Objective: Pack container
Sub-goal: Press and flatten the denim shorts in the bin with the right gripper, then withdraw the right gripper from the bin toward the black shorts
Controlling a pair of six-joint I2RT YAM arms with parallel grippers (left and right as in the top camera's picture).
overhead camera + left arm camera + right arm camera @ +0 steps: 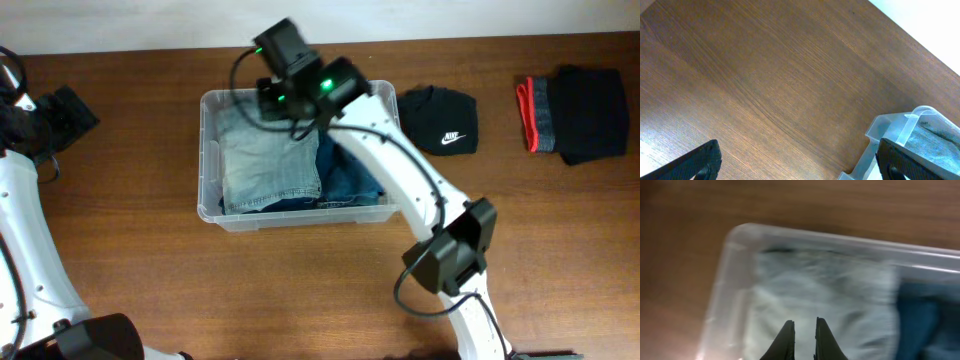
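The clear plastic container stands at mid-table with folded light-wash jeans on its left side and dark blue denim on its right. My right gripper hovers over the container's far left part. In the right wrist view this gripper has its fingers drawn almost together above the pale jeans, nothing between them, with the container rim ahead. My left gripper is at the far left, wide open over bare wood, with a corner of the container by its right finger.
A black beanie with a white logo lies right of the container. Further right lies a folded black garment with a red and grey band. The right arm's elbow reaches over the table in front of the container.
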